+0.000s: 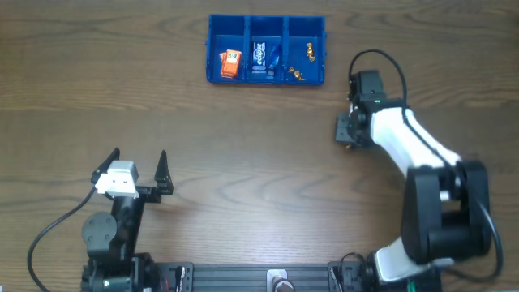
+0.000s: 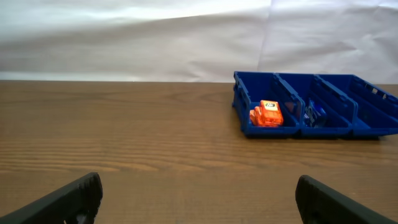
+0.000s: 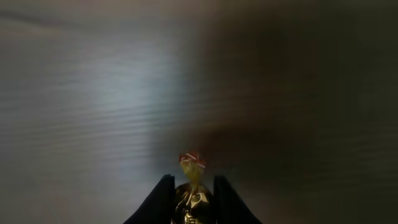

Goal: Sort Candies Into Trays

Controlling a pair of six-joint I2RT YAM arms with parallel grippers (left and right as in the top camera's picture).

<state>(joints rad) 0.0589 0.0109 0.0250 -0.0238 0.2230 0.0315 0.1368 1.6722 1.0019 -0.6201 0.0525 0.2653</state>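
Currently the left gripper [image 1: 139,156] rests with jaws apart, well away from the blue tray [image 1: 212,49]. The right gripper [image 1: 347,130], clamped on a gold candy [image 3: 193,194], is nearer. The tray's gold-candy compartment [image 1: 315,36] lies at its 11 o'clock in the top view.

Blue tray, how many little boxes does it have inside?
3. The left compartment holds orange candies, the middle compartment holds blue candies, and the right compartment holds gold candies.
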